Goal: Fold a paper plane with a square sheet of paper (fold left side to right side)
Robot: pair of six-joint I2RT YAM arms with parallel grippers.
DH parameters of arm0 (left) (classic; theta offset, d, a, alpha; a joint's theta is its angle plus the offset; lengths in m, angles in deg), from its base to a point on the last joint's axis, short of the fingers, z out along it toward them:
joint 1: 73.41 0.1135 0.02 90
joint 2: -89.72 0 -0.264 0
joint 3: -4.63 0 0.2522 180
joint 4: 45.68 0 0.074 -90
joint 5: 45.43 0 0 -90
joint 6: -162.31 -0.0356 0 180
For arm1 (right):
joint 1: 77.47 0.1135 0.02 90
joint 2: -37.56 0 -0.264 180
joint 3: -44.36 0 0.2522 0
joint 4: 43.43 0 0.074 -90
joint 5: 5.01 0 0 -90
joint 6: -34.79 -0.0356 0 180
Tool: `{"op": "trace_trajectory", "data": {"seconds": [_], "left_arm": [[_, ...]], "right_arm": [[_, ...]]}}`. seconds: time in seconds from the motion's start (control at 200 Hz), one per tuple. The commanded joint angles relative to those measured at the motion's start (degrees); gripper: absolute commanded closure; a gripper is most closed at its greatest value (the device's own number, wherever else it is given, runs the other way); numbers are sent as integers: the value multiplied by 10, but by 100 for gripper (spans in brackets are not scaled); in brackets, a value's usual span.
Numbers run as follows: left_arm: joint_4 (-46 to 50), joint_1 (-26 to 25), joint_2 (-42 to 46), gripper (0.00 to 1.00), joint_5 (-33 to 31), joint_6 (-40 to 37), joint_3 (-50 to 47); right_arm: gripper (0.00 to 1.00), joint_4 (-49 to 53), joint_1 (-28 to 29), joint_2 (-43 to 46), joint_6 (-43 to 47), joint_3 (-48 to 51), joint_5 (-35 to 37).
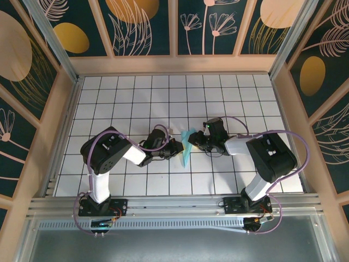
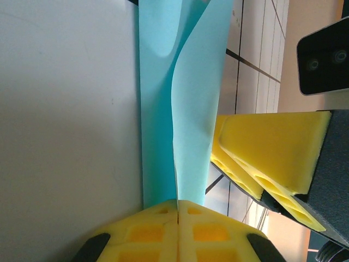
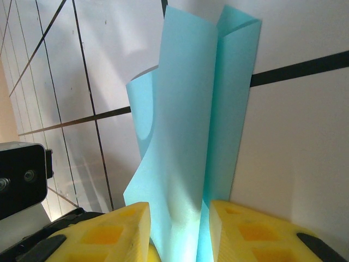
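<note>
The light teal sheet of paper [image 1: 186, 148] stands up off the table between my two grippers, folded into a slim long shape with loose, curved layers. My left gripper [image 1: 179, 146] comes in from the left and is shut on the paper's edge; in the left wrist view its yellow pads [image 2: 178, 210] meet with the thin paper [image 2: 191, 109] pinched in the seam. My right gripper [image 1: 194, 140] comes in from the right. In the right wrist view its jaws [image 3: 180, 229] stand apart with the paper's bulging layers [image 3: 191, 109] between them.
The white grid table [image 1: 136, 98] lies inside wooden walls with dark floral panels. The right gripper's yellow fingers [image 2: 267, 153] sit close to the paper in the left wrist view. The left wrist's camera housing [image 3: 22, 177] is near the right gripper's left finger.
</note>
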Motion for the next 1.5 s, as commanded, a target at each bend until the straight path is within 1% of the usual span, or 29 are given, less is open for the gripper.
{"op": "trace_trajectory", "data": {"seconds": [0.0,0.2,0.741,0.891,0.981,1.076,1.136,1.496], "left_arm": [[31,6,0,94,-11,-26,6],[69,6,-4,96,-26,-48,7],[103,7,-27,98,-48,-74,15],[105,6,-31,98,-49,-77,18],[105,7,-32,98,-49,-77,19],[106,6,-32,98,-49,-77,20],[106,7,-34,98,-50,-77,20],[110,6,-38,99,-50,-77,26]], "right_arm": [[66,15,10,-18,14,-9,15],[66,15,11,-2,13,-13,12],[66,38,9,41,13,-11,28],[66,67,3,60,27,-16,41],[78,81,-2,66,40,-25,43],[93,97,0,56,52,-43,38],[100,101,4,48,53,-54,41],[100,104,9,-17,58,-92,41]]}}
